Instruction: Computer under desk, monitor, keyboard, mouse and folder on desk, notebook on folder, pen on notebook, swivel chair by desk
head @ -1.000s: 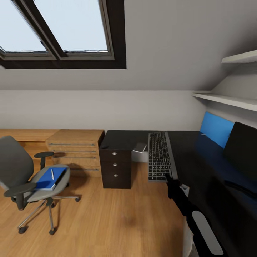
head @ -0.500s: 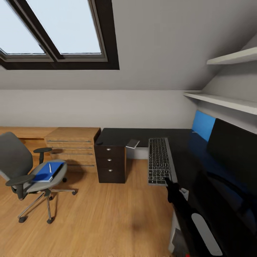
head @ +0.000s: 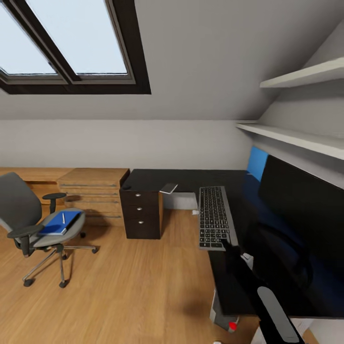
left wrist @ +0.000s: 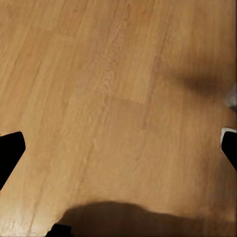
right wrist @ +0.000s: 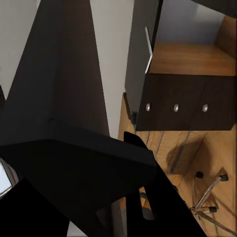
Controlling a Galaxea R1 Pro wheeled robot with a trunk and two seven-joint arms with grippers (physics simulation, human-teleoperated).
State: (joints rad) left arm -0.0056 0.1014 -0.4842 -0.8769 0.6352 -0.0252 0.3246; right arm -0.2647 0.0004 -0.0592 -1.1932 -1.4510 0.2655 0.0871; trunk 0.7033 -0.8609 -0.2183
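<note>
View swings right since earlier frame; right gripper (head: pixel 224 245), jaws clenched on the flat dark-keyed keyboard (head: pixel 213 218), next lowers it onto the black surface (head: pixel 191 179) beside the wide black monitor (head: pixel 301 215).

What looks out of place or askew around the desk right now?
The keyboard juts past the desk edge, its near end held by the right gripper. The notebook also overhangs that edge.

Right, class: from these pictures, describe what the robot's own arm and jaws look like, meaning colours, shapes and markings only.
In the head view the right arm is a slim matte black limb with a long, rounded pale grey panel on its forearm and a small white piece near the wrist, narrowing to a black right gripper. In the left wrist view the left gripper shows dark jaws, one with a white edge.
</note>
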